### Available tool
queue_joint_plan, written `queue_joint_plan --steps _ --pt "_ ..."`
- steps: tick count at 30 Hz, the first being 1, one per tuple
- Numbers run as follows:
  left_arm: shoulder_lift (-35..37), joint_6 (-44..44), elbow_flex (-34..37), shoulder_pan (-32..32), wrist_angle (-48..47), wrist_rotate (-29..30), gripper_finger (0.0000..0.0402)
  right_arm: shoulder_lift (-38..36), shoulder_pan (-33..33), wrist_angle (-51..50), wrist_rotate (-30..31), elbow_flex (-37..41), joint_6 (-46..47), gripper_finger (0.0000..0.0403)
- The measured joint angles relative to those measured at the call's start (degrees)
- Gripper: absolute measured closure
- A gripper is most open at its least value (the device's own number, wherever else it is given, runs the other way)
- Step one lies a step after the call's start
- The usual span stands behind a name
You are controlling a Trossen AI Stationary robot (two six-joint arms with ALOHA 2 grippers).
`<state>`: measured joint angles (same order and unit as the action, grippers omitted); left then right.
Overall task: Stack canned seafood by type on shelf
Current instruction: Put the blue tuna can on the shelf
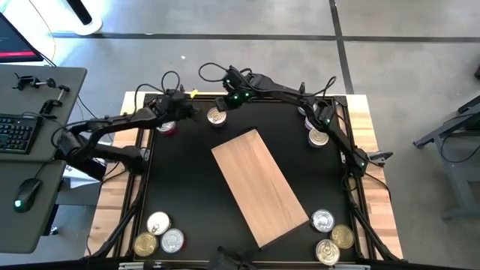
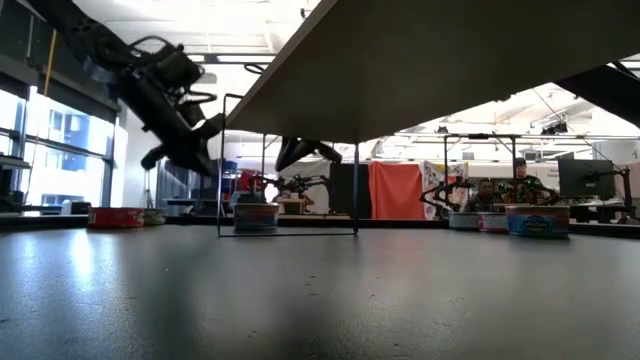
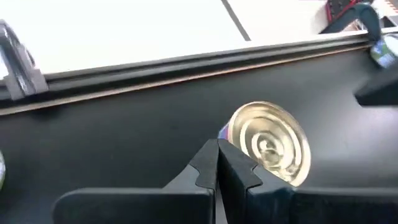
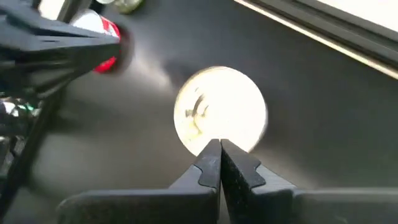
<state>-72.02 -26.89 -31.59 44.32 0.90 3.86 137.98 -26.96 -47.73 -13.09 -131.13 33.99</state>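
Grey concrete floor surrounds the black table [image 1: 187, 195]; a desk with keyboard [image 1: 16, 133] and mouse [image 1: 28, 192] sits off its left side.

High view: shelf [image 1: 259, 187] stands on wire legs, diagonal mid-table, bare. Tins in clusters: three at the near left corner [image 1: 159, 235], three at the near right corner [image 1: 331, 236], one at the far edge [image 1: 217, 116], three at far right [image 1: 319, 137], a red-sided one at far left [image 1: 166, 127]. Left end effector [image 1: 180, 111] sits over the far left, by the red tin. Right arm bends along the far edge, its end effector [image 1: 229, 101] just beside the far-edge tin.

Low view: table stretches away level; a red tin [image 2: 117, 217] left, another tin [image 2: 256, 216] centre, more tins [image 2: 537, 221] right. An arm [image 2: 160, 95] hangs at upper left. People sit in the room behind.

Left wrist view: left end effector [image 3: 217, 163] clenched, fingers pressed together, empty, tips near the rim of a gold-lidded tin [image 3: 271, 142]; contact unclear.

Right wrist view: right end effector [image 4: 220, 158] clenched, empty, tips over the edge of a silver-lidded tin [image 4: 221, 112]. Red-labelled tin [image 4: 106, 38] farther off.
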Motion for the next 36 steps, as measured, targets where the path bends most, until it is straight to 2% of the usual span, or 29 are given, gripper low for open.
queue_joint_plan --steps 4,7,12,17,26,29,34,36 --pt "-6.55 -1.69 0.02 1.04 5.54 -6.86 0.0401 1.81 0.25 0.25 -0.91 0.00 0.57 0.0403" --pt "-11.28 -5.01 0.00 0.89 9.89 -9.69 0.0401 2.42 0.37 0.37 -1.40 0.04 1.10 0.0403" --pt "-15.96 -9.92 0.04 0.89 12.69 -9.02 0.0401 3.04 0.46 0.38 -1.43 0.00 1.67 0.0403" --pt "-17.90 -10.60 0.02 0.23 14.95 -8.53 0.0401 3.48 0.66 -0.16 -0.79 0.04 1.63 0.0403" --pt "-23.91 -14.41 0.02 -3.85 20.57 -8.21 0.0402 3.49 0.55 -2.42 0.61 0.04 0.26 0.0403" --pt "-25.29 -15.95 0.02 -5.74 22.60 -8.12 0.0401 3.54 0.51 -5.11 1.62 0.04 -2.82 0.0403" --pt "-23.24 -16.29 0.07 -8.14 23.24 -9.09 0.0401 3.54 0.23 -7.32 2.87 0.04 -4.29 0.0403" --pt "-20.03 -14.75 -0.02 -7.76 22.43 -6.57 0.0402 3.49 -0.06 -6.61 2.32 0.04 -3.66 0.0403"
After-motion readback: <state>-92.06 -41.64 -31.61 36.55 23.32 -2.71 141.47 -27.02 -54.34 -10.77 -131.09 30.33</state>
